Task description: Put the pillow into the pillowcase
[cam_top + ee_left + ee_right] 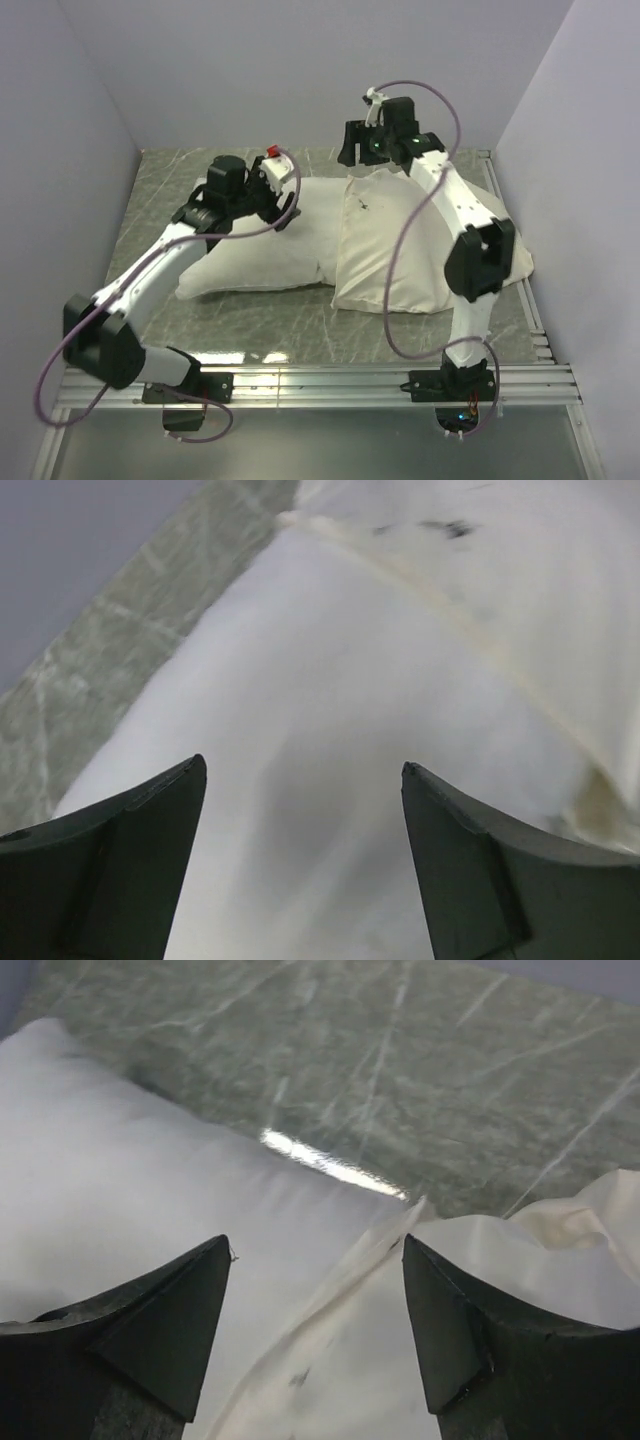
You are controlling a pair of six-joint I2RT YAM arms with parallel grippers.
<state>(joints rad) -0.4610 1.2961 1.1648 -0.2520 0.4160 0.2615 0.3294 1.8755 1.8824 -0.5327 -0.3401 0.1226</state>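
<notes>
The white pillow lies on the table's left half, its right end tucked into the cream pillowcase lying on the right. My left gripper hovers open over the pillow's far edge, near the pillowcase mouth. In the left wrist view, plain pillow fabric fills the gap of the left gripper, with the pillowcase hem at upper right. My right gripper stands open above the pillowcase's far left corner. Between the fingers of the right gripper runs the pillowcase hem, laid over the pillow. Neither gripper holds anything.
The grey-green marbled table is closed in by pale walls on the left, back and right. Metal rails run along the near edge, where both arm bases sit. The right arm reaches out over the pillowcase.
</notes>
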